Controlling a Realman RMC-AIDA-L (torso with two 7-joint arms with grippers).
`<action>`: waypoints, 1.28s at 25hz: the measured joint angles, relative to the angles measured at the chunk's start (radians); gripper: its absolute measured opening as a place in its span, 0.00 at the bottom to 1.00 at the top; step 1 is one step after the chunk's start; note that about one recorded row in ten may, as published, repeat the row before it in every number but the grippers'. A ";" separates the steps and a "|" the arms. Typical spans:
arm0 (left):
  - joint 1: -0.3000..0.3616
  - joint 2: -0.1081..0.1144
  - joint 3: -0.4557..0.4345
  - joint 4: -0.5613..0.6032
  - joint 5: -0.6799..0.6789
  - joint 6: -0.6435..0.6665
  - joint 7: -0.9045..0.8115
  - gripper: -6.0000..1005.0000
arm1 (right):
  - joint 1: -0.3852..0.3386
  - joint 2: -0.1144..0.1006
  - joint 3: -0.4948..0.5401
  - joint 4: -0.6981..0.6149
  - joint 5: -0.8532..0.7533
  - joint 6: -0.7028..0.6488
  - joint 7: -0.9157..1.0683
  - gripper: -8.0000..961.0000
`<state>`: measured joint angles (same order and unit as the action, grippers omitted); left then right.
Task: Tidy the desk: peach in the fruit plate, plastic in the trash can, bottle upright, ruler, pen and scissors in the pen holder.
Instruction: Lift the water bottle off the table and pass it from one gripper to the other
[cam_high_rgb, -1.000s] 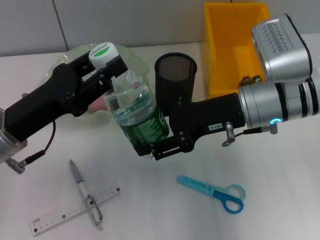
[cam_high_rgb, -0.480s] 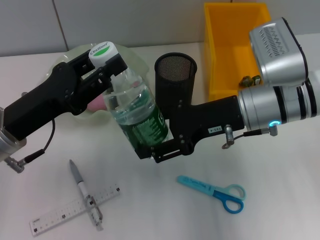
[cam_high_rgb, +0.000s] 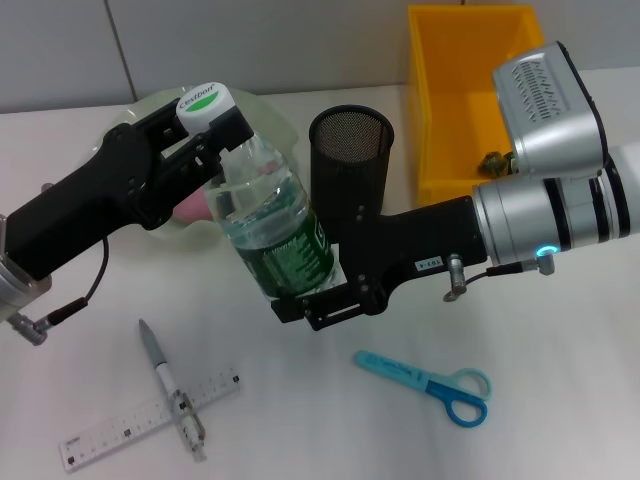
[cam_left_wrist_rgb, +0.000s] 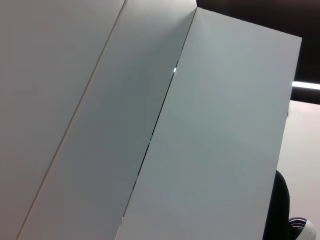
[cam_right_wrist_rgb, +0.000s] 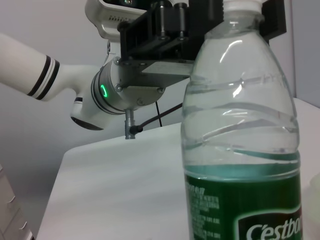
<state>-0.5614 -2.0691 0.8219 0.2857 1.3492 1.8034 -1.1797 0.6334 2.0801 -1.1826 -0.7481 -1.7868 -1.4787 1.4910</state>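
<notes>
A clear water bottle (cam_high_rgb: 275, 225) with a green label and a white cap stands nearly upright above the table, in front of the black mesh pen holder (cam_high_rgb: 351, 150). My left gripper (cam_high_rgb: 212, 150) is shut on its neck just under the cap. My right gripper (cam_high_rgb: 312, 298) clasps its base. The right wrist view shows the bottle (cam_right_wrist_rgb: 242, 150) close up, with the left gripper (cam_right_wrist_rgb: 200, 27) on its neck. A pink peach (cam_high_rgb: 191, 207) peeks out behind the left gripper on the pale green plate (cam_high_rgb: 140, 110). Pen (cam_high_rgb: 169, 388), ruler (cam_high_rgb: 120, 428) and blue scissors (cam_high_rgb: 430, 385) lie on the table.
A yellow bin (cam_high_rgb: 450, 90) stands at the back right, with a small dark crumpled item (cam_high_rgb: 494, 158) inside. The pen lies across the ruler near the table's front left. The left wrist view shows only wall panels.
The bottle has tipped a little closer to upright. Its base and my right gripper have moved slightly down. The left gripper has hardly moved.
</notes>
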 joint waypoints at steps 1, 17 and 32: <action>0.000 0.000 0.000 0.000 0.000 0.000 0.000 0.45 | 0.000 0.000 0.000 0.000 0.000 0.001 0.000 0.80; -0.002 0.001 0.000 0.002 -0.011 0.001 0.000 0.45 | -0.002 0.000 -0.001 0.011 -0.017 0.018 0.000 0.80; 0.001 0.001 -0.001 0.012 -0.013 0.002 -0.009 0.45 | -0.006 0.000 0.000 0.021 -0.032 0.036 0.000 0.80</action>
<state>-0.5600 -2.0678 0.8213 0.2974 1.3364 1.8052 -1.1889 0.6271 2.0800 -1.1827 -0.7271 -1.8187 -1.4424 1.4910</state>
